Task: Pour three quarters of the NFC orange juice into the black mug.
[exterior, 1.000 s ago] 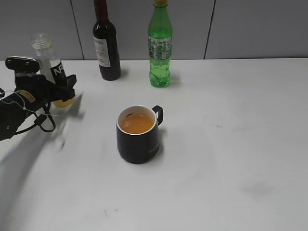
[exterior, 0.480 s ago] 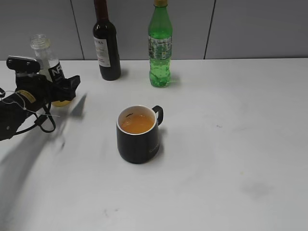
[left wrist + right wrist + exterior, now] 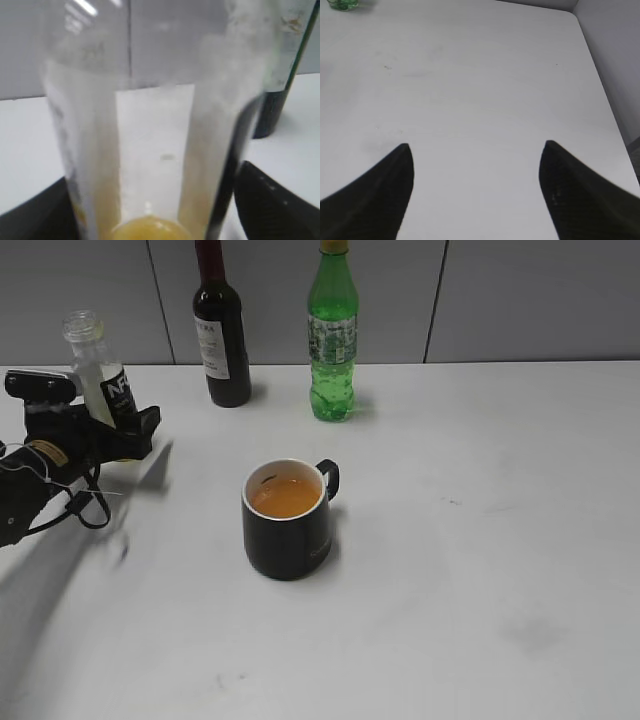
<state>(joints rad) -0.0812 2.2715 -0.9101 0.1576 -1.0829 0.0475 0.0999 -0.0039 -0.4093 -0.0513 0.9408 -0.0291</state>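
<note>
The NFC orange juice bottle [image 3: 100,380] stands upright at the table's far left, uncapped, with only a little juice at its bottom. It fills the left wrist view [image 3: 155,125]. My left gripper [image 3: 125,435] has one jaw on each side of the bottle's lower part [image 3: 155,200], open, and a thin gap shows between the right finger [image 3: 280,205] and the bottle. The black mug [image 3: 290,530] stands mid-table, handle to the back right, holding orange juice. My right gripper [image 3: 477,150] is open and empty over bare table and does not show in the exterior view.
A dark wine bottle [image 3: 222,340] and a green soda bottle [image 3: 332,340] stand at the back near the grey wall. The wine bottle also shows in the left wrist view [image 3: 272,110]. The table's right edge and corner [image 3: 580,20] lie ahead of my right gripper.
My left arm has drawn back a little to the left and lower. The juice bottle has stayed upright in nearly the same spot. The mug has not moved.
</note>
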